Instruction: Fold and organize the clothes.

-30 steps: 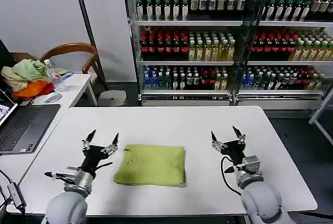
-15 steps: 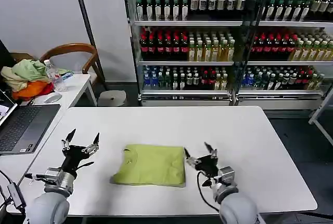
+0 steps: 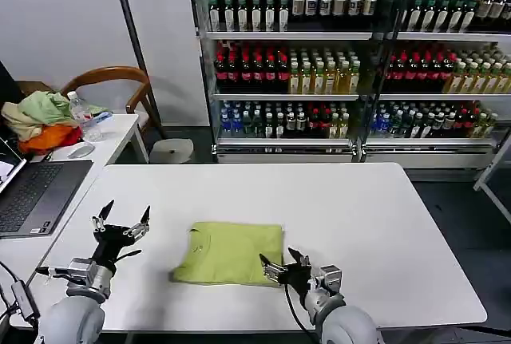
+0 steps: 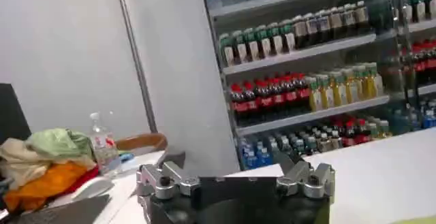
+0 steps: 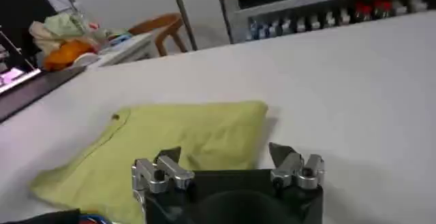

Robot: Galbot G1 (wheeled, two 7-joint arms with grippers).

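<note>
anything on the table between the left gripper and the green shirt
No, in the head view only bare white table lies between the open left gripper and the folded lime-green T-shirt.

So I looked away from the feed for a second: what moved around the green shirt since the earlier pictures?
The right tool came down and toward the robot's left, open, to the near right corner of the folded lime-green T-shirt. The left tool drew away to the robot's left and hangs open over the white table. Nothing was gripped. The shirt stayed put.
</note>
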